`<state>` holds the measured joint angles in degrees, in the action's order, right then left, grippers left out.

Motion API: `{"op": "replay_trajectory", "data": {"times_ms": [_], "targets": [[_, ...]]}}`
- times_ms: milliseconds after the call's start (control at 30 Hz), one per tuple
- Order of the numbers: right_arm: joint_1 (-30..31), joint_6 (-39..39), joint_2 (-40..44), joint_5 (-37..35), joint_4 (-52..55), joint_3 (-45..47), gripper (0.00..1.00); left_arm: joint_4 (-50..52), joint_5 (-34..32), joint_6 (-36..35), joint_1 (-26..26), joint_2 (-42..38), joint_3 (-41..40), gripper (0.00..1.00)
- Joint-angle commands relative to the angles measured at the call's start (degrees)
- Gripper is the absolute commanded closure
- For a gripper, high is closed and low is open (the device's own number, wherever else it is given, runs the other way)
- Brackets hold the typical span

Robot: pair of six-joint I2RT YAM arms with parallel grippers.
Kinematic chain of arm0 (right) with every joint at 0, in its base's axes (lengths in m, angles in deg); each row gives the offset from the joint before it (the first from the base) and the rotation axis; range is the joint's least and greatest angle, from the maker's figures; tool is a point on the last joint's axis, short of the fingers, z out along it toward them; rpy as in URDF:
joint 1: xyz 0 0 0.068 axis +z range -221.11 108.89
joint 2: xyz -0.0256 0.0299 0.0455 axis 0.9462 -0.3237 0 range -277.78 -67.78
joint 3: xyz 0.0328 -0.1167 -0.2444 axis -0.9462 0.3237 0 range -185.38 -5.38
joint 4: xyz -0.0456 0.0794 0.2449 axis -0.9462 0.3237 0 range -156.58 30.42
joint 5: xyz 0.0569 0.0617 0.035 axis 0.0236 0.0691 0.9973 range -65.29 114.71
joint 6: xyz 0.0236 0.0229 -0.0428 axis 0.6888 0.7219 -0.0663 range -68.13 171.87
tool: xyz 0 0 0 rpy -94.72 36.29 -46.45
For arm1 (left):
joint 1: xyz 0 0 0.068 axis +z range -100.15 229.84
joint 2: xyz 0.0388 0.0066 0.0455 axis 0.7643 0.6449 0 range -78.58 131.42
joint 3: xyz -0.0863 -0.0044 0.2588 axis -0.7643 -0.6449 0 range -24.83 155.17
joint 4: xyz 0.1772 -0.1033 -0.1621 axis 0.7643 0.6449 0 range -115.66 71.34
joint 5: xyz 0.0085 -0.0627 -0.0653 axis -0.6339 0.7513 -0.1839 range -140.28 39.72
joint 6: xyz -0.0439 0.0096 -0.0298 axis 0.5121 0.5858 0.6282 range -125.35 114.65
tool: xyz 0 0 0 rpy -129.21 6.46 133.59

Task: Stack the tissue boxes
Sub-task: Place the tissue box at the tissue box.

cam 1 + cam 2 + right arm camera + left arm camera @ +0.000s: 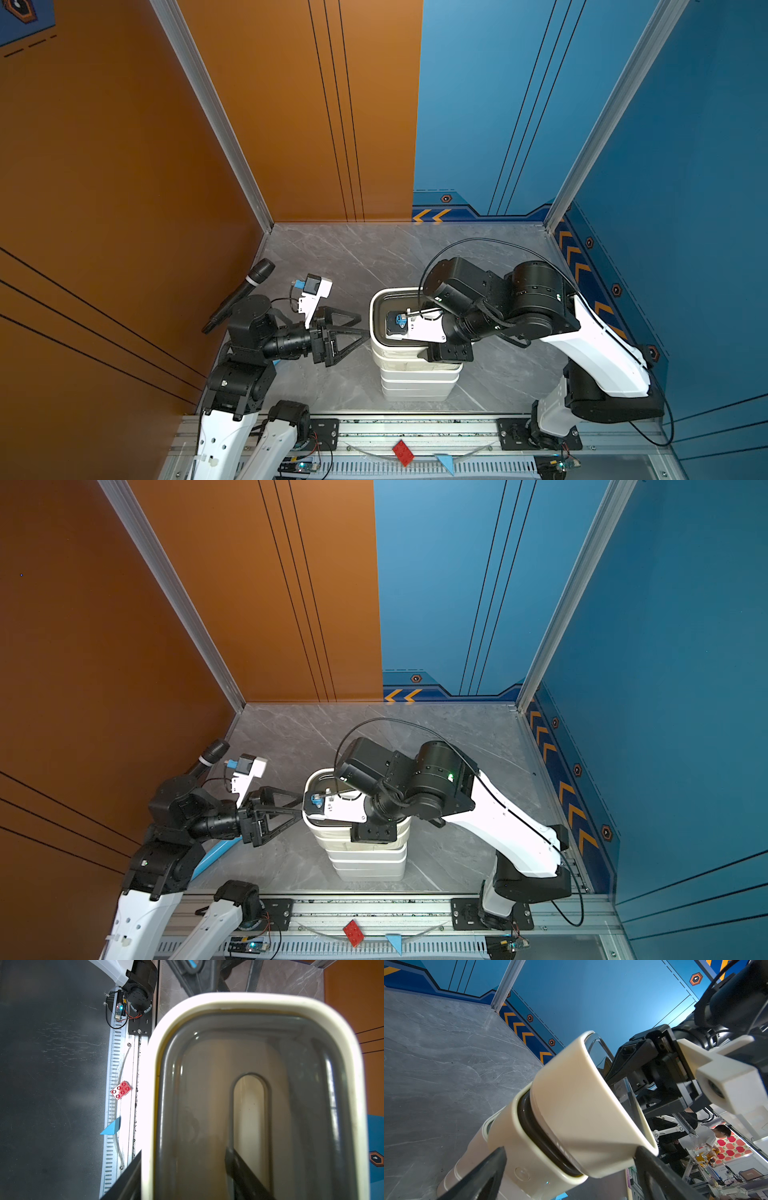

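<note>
Only the right wrist view shows the grip — the right jaws clench the top tissue box (228,1001), one finger (128,1184) outside its wall, the other through the lid slot (249,1105). The left wrist view shows this box atop the stack (517,1136), just ahead of the wide-spread left jaws. Below lies grey marble tabletop (332,266) — orange wall (104,187) behind the left jaws, blue wall (685,166) behind the right.

A robotics lab booth: aluminium posts (217,120), orange and blue printed panels (104,166), slotted mounting rail (415,430).
</note>
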<state>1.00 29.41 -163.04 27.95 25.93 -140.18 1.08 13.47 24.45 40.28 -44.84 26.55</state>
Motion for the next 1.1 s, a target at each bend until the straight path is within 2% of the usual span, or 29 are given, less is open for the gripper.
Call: {"op": "replay_trajectory", "data": {"times_ms": [0, 633, 1067], "targets": [[0.3, 1.0, -0.4, -0.4, 9.2, -0.3, 0.41, -0.9, 1.7, -0.4, -0.4, -0.4, -0.2, 0.02], [0.2, 1.6, -0.2, -4.2, 8.7, 0.6, 0.28, -0.8, 3.9, -1.1, -0.4, -0.2, 1.9, 0.02], [0.3, 1.5, -0.1, -5.3, 8.4, -0.4, 0.25, 0.5, 4.5, -2.8, -0.3, 0.4, 3.9, 0.02]]}}
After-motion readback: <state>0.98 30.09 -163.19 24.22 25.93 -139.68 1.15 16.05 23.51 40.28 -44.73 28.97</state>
